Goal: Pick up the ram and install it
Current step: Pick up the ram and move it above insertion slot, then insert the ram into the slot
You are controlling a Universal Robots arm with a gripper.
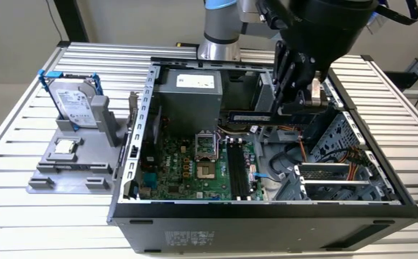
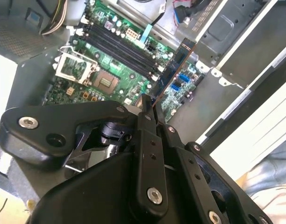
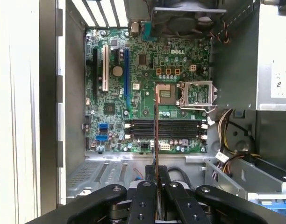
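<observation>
The ram (image 1: 251, 116), a thin dark stick with a pale label, hangs level over the open computer case (image 1: 145, 135). My gripper (image 1: 286, 110) is shut on its middle. The stick sits above the black memory slots (image 1: 241, 168) of the green motherboard (image 1: 172, 172) and does not touch them. In the first wrist view the ram (image 3: 155, 121) shows edge-on, running out from my fingertips (image 3: 147, 175) across the slots (image 3: 166, 128). In the second wrist view the ram (image 2: 175, 65) slants out from the gripper (image 2: 148, 106) beside the slots (image 2: 119, 49).
On the exterior view's left a grey fixture (image 1: 47, 181) holds a silver hard drive in a blue frame (image 1: 75, 102) and a small square processor chip (image 1: 64, 145). Inside the case are the power supply (image 1: 191, 89), the open processor socket (image 1: 206, 144), cables (image 1: 284, 162) and the drive cage (image 1: 331, 181).
</observation>
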